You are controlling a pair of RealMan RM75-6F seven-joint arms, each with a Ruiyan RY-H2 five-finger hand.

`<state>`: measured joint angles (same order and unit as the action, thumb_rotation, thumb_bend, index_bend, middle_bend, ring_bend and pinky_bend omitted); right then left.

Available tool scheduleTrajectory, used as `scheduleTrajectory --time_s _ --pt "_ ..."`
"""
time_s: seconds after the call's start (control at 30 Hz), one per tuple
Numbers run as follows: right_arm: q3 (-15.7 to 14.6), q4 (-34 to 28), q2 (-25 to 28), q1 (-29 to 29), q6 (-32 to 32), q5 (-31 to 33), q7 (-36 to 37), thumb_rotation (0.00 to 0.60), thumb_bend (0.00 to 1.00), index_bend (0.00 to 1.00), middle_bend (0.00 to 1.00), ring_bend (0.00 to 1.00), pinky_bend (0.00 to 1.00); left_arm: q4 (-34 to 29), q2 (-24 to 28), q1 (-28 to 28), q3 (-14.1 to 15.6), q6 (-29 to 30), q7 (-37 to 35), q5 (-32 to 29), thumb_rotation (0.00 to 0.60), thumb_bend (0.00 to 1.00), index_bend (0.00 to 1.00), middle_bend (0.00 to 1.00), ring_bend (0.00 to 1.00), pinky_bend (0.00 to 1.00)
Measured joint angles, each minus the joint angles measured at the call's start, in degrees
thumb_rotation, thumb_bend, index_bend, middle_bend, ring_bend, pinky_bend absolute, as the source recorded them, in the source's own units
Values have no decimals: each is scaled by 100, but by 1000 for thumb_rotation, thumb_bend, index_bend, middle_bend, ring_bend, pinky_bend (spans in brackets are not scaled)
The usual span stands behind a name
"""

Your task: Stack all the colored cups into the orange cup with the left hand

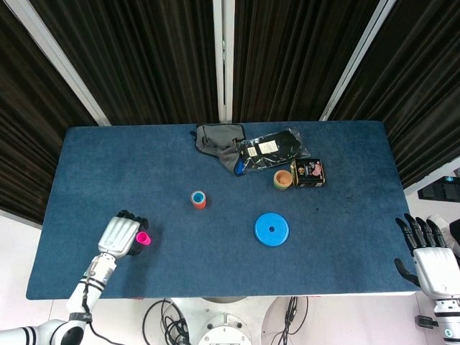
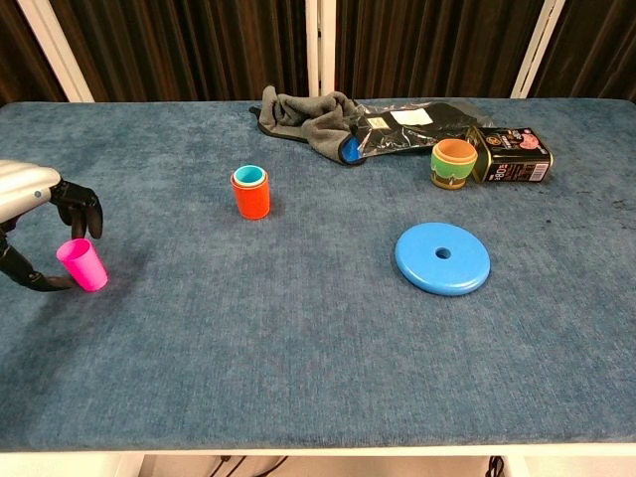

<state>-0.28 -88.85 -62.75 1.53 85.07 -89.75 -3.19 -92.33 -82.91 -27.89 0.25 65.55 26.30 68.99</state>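
Note:
A pink cup [image 2: 81, 263] [image 1: 143, 238] stands upright near the table's front left corner. My left hand [image 2: 40, 214] [image 1: 121, 236] wraps it, with the thumb low against its near side and the dark fingers [image 2: 79, 204] curled over its far rim. The orange cup [image 2: 250, 197] [image 1: 198, 200] stands mid-table with a teal cup [image 2: 248, 176] nested inside. My right hand [image 1: 431, 253] hangs open off the table's right edge, seen only in the head view.
A blue disc [image 2: 442, 257] lies right of centre. At the back sit a grey cloth [image 2: 303, 111], a black packet [image 2: 407, 124], a black tin [image 2: 512, 156] and a green cup with an orange one inside [image 2: 454, 162].

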Motion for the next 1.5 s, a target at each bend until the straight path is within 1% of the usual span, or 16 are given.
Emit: scheduleTrajectory --time_s 0.27,0.43,0.8,1.03,1.2,1.3,1.5 --pt "4 55 -21 3 -40 42 52 600 273 0 0 0 0 68 -36 -28 -80 -113 -53 8 600 164 451 474 356 262" --pt "7 93 -28 3 -64 76 84 600 273 0 0 0 0 95 -72 -51 -108 -166 -20 9 600 188 474 491 372 263" --pt "10 143 -43 13 -96 93 134 600 273 0 0 0 0 151 -117 -27 -132 -128 73 42 600 215 520 541 439 269" --pt "16 150 -40 6 -75 94 142 600 273 0 0 0 0 87 -91 -20 -168 -98 54 93 600 222 537 554 456 273" --pt "19 133 -33 18 -85 87 130 600 273 0 0 0 0 -89 4 -70 -340 -75 -37 97 600 223 540 558 460 274" --pt "22 129 -41 27 -90 79 132 600 272 0 0 0 0 -233 90 -176 -518 -142 -93 42 600 223 541 558 461 273" --pt "15 143 -55 32 -91 61 169 600 273 0 0 0 0 -437 216 -620 -1012 -410 -21 -186 600 225 541 560 465 273"
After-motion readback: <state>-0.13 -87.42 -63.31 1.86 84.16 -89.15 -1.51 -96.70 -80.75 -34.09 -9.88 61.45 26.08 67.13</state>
